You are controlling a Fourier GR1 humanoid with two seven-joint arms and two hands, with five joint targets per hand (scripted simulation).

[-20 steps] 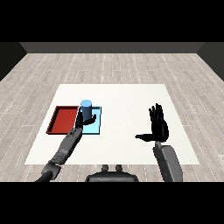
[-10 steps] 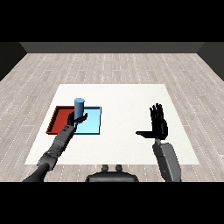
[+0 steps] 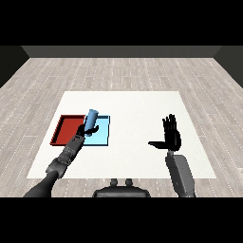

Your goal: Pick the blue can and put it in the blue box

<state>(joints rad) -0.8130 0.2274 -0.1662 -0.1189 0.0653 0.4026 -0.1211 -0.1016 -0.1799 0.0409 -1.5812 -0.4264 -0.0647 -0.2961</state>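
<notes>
Blue can (image 3: pixel 90 118) tilted, touching left hand (image 3: pixel 88 130) fingers.

The blue can (image 3: pixel 90 119) — a light blue cylinder, tilted — sits over the blue box (image 3: pixel 102 136), a shallow tray.

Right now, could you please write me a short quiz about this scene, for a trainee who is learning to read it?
1. True or false: the blue can stands upright.
2. Which hand holds the can: A) left hand, B) right hand?
3. Fill in: the can is above the ___ tray.

Key:
1. False; it is tilted.
2. A; the right hand is open and holds nothing.
3. Light blue tray, beside the red tray.
</notes>
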